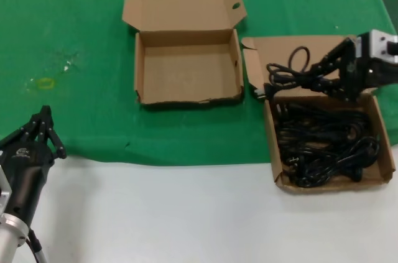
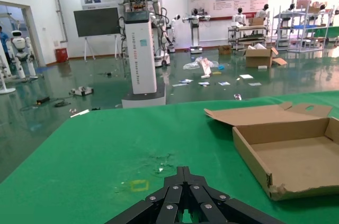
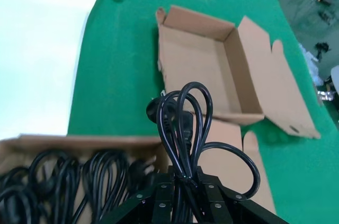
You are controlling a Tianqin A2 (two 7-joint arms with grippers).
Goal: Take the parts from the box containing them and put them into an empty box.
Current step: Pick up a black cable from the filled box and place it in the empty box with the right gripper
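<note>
My right gripper (image 1: 324, 71) is shut on a looped black power cord (image 1: 292, 73) and holds it above the lid flap of the box containing the cords (image 1: 384, 145), at the right of the head view. Several more cords (image 1: 326, 145) lie in that box. In the right wrist view the held cord (image 3: 183, 123) sticks out from my right gripper (image 3: 186, 179). The empty box (image 1: 186, 70) lies open to the left of it, plain brown inside, and shows in the right wrist view (image 3: 212, 70). My left gripper (image 1: 45, 115) is parked, shut and empty, at the near left.
A green cloth (image 1: 74, 39) covers the far part of the table; a white surface (image 1: 155, 213) runs along the near edge. A small yellow mark (image 1: 45, 83) lies on the cloth at the left. The empty box's lid flap (image 1: 180, 5) lies open toward the back.
</note>
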